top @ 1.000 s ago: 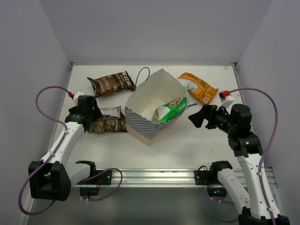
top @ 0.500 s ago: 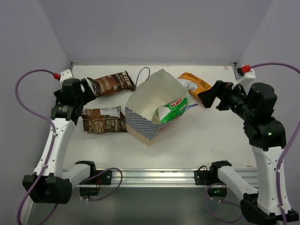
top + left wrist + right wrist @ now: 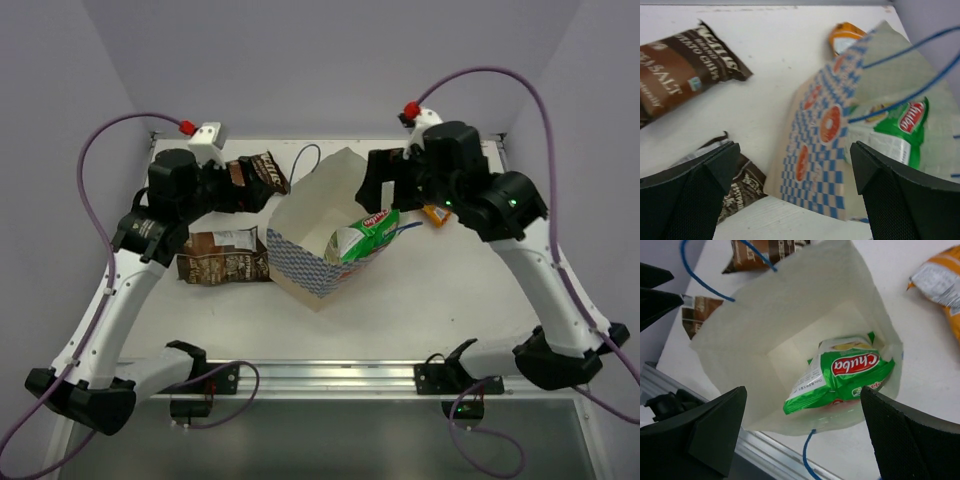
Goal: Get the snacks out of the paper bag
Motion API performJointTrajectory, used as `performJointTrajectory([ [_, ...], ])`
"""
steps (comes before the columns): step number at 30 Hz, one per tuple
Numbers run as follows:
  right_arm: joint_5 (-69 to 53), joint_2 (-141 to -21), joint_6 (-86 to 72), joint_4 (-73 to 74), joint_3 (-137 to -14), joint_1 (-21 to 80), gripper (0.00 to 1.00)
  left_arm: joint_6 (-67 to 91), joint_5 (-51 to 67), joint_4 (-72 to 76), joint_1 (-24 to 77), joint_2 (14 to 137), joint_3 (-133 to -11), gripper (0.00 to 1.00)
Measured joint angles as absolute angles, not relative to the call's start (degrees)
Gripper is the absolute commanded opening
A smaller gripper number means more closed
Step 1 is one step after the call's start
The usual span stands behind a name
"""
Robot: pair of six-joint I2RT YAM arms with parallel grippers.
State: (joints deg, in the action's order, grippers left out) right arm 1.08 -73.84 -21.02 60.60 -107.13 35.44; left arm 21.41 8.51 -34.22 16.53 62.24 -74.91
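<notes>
The paper bag [image 3: 315, 235] stands upright at the table's middle, mouth open upward. The green-and-white packet [image 3: 366, 234] lies in the bag. One dark brown packet [image 3: 222, 258] lies left of the bag. The other [image 3: 265, 168] lies at the back left, partly under my left arm. The orange-yellow packet [image 3: 436, 214] is mostly hidden by my right arm. My left gripper [image 3: 237, 190] is open and empty, raised left of the bag [image 3: 822, 135]. My right gripper [image 3: 385, 183] is open and empty above the bag's mouth [image 3: 780, 325], over the green packet [image 3: 846, 374].
Thin blue cord handles [image 3: 705, 287] loop out past the bag's rim. Walls close the table on the left, back and right. A metal rail [image 3: 330, 375] runs along the near edge. The orange packet [image 3: 940, 282] lies right of the bag.
Both arms have risen and swung inward. My left gripper left the lower brown packet and moved back toward the bag. My right gripper moved from the table's right side to above the bag's mouth.
</notes>
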Motion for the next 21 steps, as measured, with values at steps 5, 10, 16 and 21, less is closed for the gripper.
performJointTrajectory([
  [5, 6.4, -82.6, -26.4, 64.3, -106.9, 40.3, 0.99, 21.2, 11.8, -34.7, 21.8, 62.6, -75.0, 1.00],
  [10, 10.4, -86.4, -32.1, 68.1, -106.5, 41.1, 0.99, 19.8, 11.8, -34.9, 24.0, 63.0, -75.4, 0.95],
  [16, 13.5, -89.9, -37.7, 73.1, -107.7, 41.1, 0.99, 16.7, 11.8, -35.7, 26.1, 65.9, -75.7, 0.83],
  [21, 15.6, -92.4, -41.5, 75.5, -107.7, 41.1, 0.99, 13.7, 11.7, -36.6, 27.6, 68.0, -75.7, 0.72],
])
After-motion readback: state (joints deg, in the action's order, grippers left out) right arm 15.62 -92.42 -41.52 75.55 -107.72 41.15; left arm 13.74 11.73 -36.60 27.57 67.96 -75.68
